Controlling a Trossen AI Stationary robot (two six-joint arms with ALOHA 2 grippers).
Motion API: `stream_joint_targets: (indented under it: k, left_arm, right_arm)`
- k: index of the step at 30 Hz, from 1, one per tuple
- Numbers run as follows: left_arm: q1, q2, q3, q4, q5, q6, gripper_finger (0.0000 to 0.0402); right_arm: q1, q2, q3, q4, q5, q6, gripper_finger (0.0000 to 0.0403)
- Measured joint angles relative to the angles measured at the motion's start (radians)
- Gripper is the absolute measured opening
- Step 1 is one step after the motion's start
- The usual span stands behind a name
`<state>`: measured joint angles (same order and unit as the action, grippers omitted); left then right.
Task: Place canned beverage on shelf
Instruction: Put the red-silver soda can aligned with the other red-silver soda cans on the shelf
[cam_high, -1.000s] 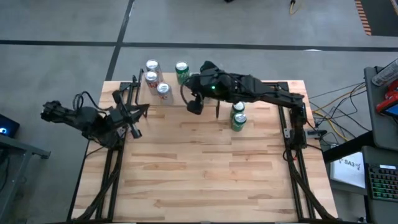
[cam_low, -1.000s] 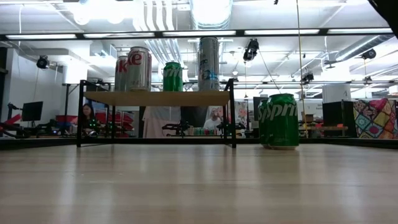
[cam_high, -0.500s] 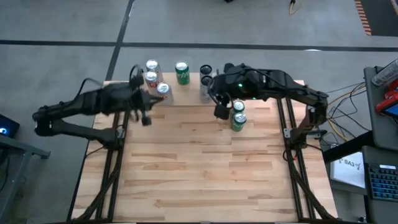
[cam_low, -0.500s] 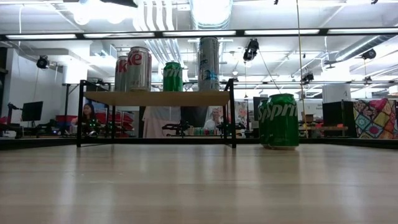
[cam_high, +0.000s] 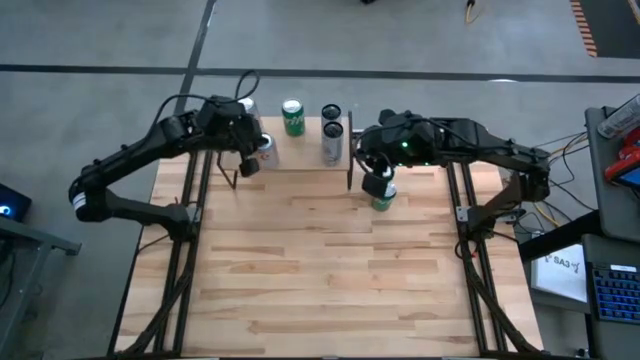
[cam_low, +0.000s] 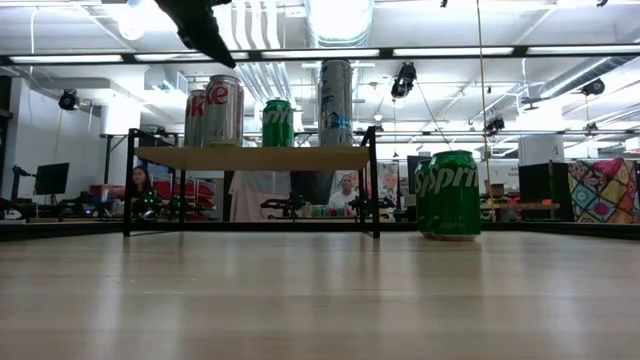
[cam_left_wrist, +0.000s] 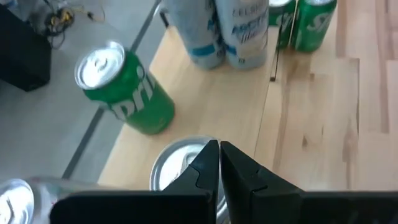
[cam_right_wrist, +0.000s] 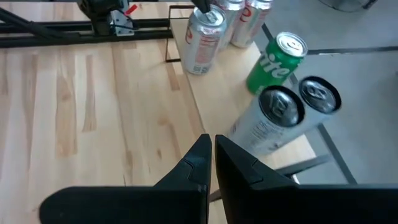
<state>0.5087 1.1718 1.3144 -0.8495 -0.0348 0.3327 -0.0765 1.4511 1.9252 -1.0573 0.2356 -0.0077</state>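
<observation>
Jaws of both grippers are closed, empty: left gripper (cam_high: 243, 166) over the shelf (cam_low: 255, 157) cans, right gripper (cam_high: 376, 186) above the desk's green can (cam_low: 453, 193).

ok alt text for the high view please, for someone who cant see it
Seen from above, both arms reach to the shelf at the table's far edge: the left tool is over the silver cans, the right tool over the green cans on the table. A green can and two tall cans stand on the shelf.
</observation>
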Motion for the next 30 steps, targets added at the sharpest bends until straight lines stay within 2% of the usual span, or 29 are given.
stream_joint_targets:
  k: [11, 30]
  left_arm:
    - [0.000, -0.019, 0.000, -0.049, -0.005, -0.041, 0.0000]
    - [-0.002, -0.005, -0.001, -0.098, -0.008, -0.139, 0.0000]
  right_arm:
    - [0.000, -0.102, -0.110, 0.008, 0.000, 0.027, 0.0012]
    - [0.003, -0.127, -0.151, 0.019, 0.000, 0.046, 0.0012]
